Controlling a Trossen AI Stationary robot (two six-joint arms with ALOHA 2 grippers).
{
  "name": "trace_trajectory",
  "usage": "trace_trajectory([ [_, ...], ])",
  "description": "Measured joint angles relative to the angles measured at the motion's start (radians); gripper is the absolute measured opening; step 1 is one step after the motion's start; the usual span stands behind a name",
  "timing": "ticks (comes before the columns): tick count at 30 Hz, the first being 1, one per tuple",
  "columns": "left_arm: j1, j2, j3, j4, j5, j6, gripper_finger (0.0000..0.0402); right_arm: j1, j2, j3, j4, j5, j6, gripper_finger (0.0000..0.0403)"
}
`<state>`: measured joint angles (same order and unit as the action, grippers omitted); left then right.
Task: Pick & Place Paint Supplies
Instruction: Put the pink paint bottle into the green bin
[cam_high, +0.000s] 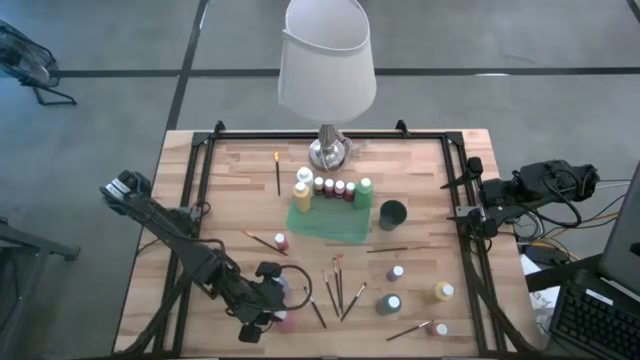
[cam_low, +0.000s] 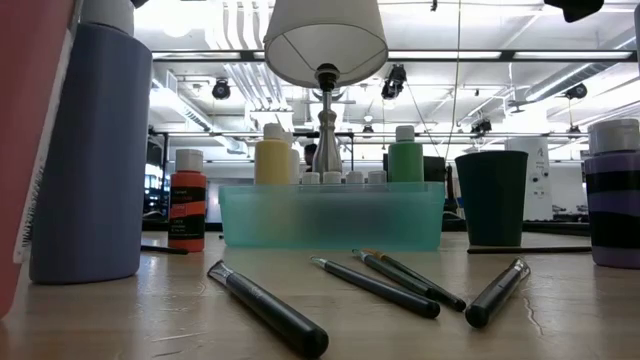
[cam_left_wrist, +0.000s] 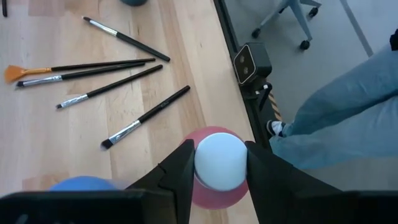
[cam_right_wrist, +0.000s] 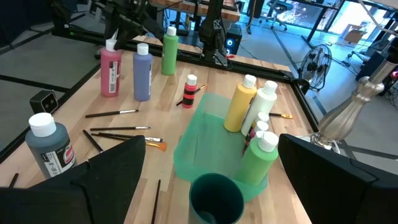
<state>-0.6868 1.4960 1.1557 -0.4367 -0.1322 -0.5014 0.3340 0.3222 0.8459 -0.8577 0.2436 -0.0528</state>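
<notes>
Active arm: left gripper (cam_left_wrist: 216, 171), low over the near-left part of the counter (cam_high: 420, 180).
Fingers, left: the fingers (cam_left_wrist: 180, 168) are clamped on the white cap of the pink bottle (cam_left_wrist: 214, 186), one finger on each side of the cap, touching it.
Bottle attitude: upright, long axis vertical and running straight down between the fingers; pink shoulder visible all round below the cap.
Neighbour: blue bottle (cam_left_wrist: 84, 185) just beside the pink one, on the side away from the counter edge; it crowds one finger.
Destination, judged: green tray (cam_high: 330, 222), mid-counter, already holding a row of bottles along its far wall.
Bearing, high view: the tray lies at about 1 o'clock from the held bottle, well apart.
Obstacles on that line: loose paintbrushes (cam_high: 336, 285) lie between bottle and tray; a straight lift should clear them.
Nearer arm: the left; the right gripper (cam_high: 478, 212) waits at the right edge, around 3 o'clock of the tray.
Fingers, right: spread wide, nothing between them.
</notes>
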Motion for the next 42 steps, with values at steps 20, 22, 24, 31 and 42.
trace_trajectory([
  [20,0.063,-0.002,0.366,-0.155,-0.319,-0.02,0.0124,0.0,0.0,0.0,0.0,0.0,0.0,0.0364],
  [22,0.089,-0.003,0.418,-0.203,-0.412,-0.018,0.0124,0.0,0.0,0.0,0.0,0.0,0.0,0.0364],
  [24,0.124,-0.003,0.457,-0.252,-0.483,-0.012,0.0124,0.0,0.0,0.0,0.0,0.0,0.0,0.0364],
  [31,0.272,-0.003,0.485,-0.344,-0.486,-0.062,0.0124,0.0,0.0,0.0,0.0,0.0,0.0,0.0364],
  [42,0.38,-0.006,0.476,-0.546,-0.481,-0.059,0.0124,0.0,0.0,0.0,0.0,0.0,0.0,0.0364],
])
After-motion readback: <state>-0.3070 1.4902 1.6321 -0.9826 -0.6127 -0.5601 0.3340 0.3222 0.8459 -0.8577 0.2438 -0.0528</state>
